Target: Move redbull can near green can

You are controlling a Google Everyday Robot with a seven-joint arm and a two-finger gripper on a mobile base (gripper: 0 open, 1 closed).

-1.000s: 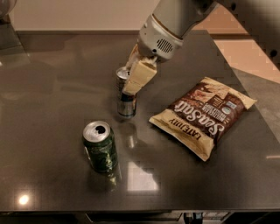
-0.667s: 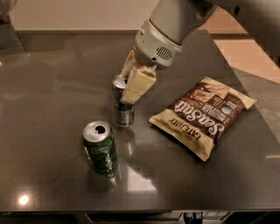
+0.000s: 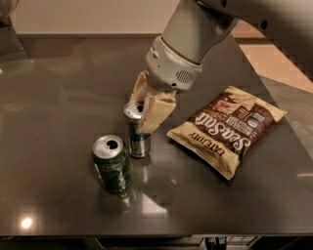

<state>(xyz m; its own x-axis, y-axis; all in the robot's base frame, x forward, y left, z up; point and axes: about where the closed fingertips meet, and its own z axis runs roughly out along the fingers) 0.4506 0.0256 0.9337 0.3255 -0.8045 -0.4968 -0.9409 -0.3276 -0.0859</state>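
At frame centre, the gripper [image 3: 143,113], seemingly clamped on the redbull can [image 3: 139,141], could topple the green can [image 3: 112,167] just lower-left.

Dark grey polished table [image 3: 58,88] in a warm-lit room
A cream wall [image 3: 88,14] runs behind the table's far edge, with a dark strip [image 3: 73,35] along its foot; to the right lies peach-toned floor [image 3: 279,63]. The tabletop shines, with a small bright glint [image 3: 25,222] near its front left corner. The gripper [image 3: 142,114] stands over the table's middle, clasping the redbull can [image 3: 138,141]
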